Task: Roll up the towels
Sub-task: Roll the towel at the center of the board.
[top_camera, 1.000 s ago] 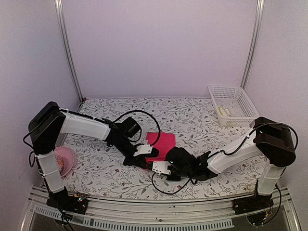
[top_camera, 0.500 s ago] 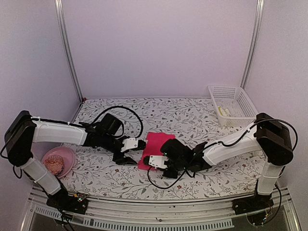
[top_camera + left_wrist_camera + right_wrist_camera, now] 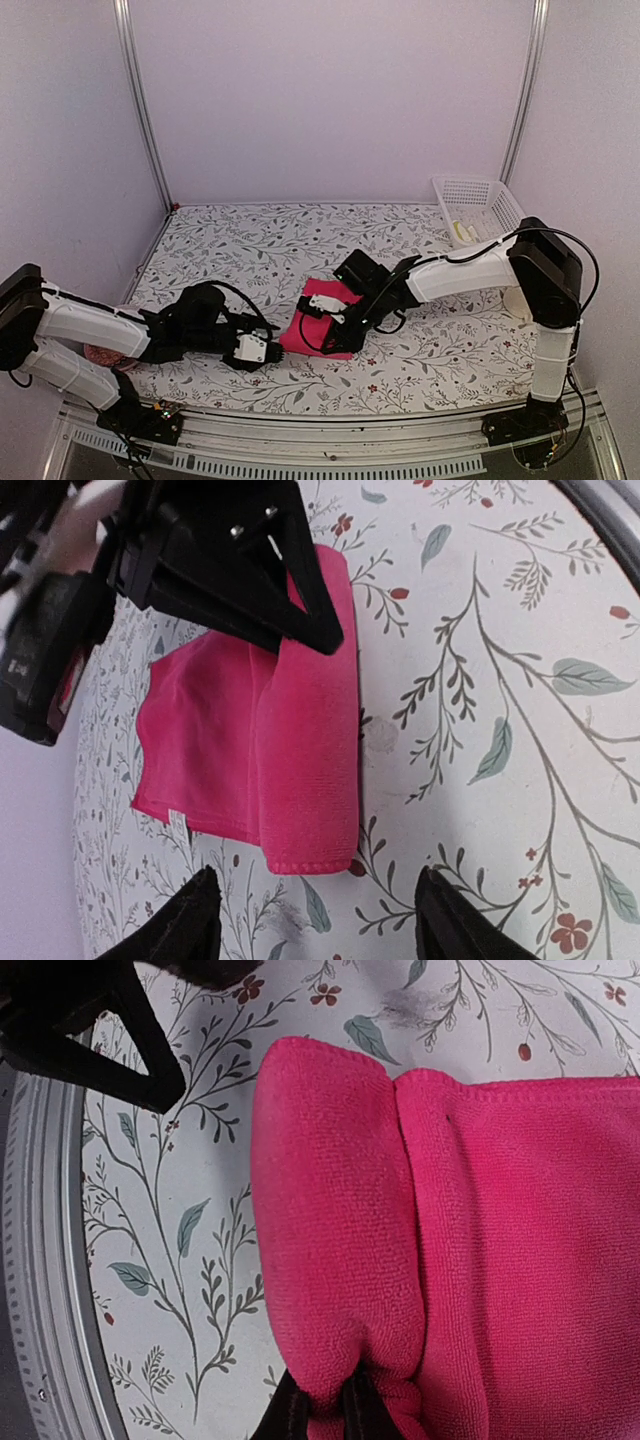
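Here we are pinching the rolled edge of the pink towel [image 3: 500, 1210] in the right gripper [image 3: 325, 1412]; the left gripper [image 3: 315, 905] is gaping, empty; rolling evenly matters.

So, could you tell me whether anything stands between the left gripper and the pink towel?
Nothing visible does. The left gripper hangs open just short of the near end of the pink towel, with only bare floral tabletop between them. The right gripper pinches the towel's rolled fold at its far end, off that path.

The pink towel [image 3: 298, 336] lies on the floral table [image 3: 430, 352], one edge rolled partway over.
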Motion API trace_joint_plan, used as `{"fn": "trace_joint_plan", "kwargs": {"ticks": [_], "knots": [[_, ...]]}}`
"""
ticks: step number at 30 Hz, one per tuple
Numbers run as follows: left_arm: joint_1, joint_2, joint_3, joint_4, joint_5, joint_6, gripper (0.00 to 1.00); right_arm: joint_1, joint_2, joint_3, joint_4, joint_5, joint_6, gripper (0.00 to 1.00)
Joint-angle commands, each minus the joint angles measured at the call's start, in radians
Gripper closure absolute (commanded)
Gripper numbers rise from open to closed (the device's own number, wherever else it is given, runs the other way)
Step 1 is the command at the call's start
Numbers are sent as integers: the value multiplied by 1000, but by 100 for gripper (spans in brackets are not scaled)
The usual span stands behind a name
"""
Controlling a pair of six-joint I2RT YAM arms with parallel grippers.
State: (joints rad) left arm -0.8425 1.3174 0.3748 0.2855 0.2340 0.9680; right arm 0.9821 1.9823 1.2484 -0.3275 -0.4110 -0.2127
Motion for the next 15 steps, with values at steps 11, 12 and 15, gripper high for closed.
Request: {"fn": "trace_joint_plan", "kwargs": {"ticks": [11, 12, 15], "knots": [[-141, 175, -9, 305, -194, 103, 34, -98, 50, 20, -130, -256, 137, 86], [-146, 185, -7, 311, -195, 104, 34, -102, 53, 19, -132, -257, 137, 86], [-158, 210, -2, 328, -207, 107, 35, -114, 65, 18, -131, -261, 132, 86]]}}
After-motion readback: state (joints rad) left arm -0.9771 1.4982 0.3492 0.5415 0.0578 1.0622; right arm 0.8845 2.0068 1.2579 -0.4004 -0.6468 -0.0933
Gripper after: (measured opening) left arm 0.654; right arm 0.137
